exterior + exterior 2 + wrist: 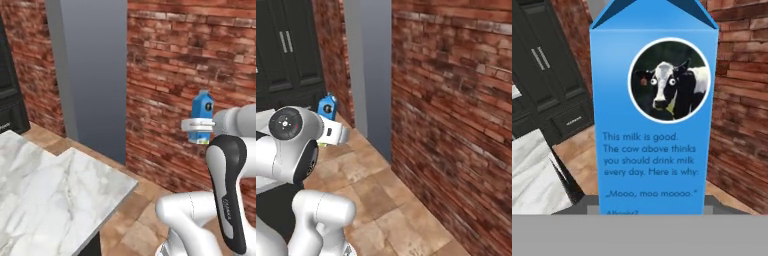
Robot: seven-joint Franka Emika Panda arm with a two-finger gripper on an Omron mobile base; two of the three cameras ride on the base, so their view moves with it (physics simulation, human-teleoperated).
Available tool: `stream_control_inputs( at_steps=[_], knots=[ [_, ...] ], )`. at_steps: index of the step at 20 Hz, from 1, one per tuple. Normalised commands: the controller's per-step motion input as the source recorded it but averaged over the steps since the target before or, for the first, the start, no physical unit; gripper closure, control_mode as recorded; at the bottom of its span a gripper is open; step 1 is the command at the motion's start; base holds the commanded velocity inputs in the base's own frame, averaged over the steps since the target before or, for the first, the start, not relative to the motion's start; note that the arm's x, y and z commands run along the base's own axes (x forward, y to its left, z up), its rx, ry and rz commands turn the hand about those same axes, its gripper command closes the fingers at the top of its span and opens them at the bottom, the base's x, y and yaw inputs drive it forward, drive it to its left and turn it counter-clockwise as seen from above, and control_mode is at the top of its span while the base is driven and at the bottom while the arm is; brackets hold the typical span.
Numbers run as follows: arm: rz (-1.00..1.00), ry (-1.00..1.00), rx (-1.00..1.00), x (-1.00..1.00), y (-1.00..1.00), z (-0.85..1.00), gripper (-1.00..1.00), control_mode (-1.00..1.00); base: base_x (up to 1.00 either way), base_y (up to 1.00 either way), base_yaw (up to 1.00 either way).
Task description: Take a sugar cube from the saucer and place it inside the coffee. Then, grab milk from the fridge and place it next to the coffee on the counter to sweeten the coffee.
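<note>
A: In the left base view, how is the arm?
B: It is bent upward, and the gripper (199,125) is closed around the milk (202,107), upright in the air before the rough brick wall (190,55), well apart from the marble surface (50,185).

A: And the right base view?
B: The blue carton (327,107) is beside the round white joint.

A: The hand view?
B: A smooth blue box (654,110) with a cow picture.

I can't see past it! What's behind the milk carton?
Behind the milk there's red brick wall on one side and dark cabinets on the other. Whatever's straight behind is covered by the carton.
</note>
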Motion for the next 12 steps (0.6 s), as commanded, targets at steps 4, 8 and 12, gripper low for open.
stream_control_inputs(
  at_steps=[4, 8, 12],
  knots=[
    [0.0, 0.0, 0.0, 0.0, 0.0, 0.0, 1.0, 1.0, 1.0, -0.6, 0.07],
    [0.0, 0.0, 0.0, 0.0, 0.0, 0.0, 1.0, 1.0, 1.0, -0.3, 0.26],
    [0.0, 0.0, 0.0, 0.0, 0.0, 0.0, 1.0, 1.0, 1.0, 0.0, 0.53]
  ],
)
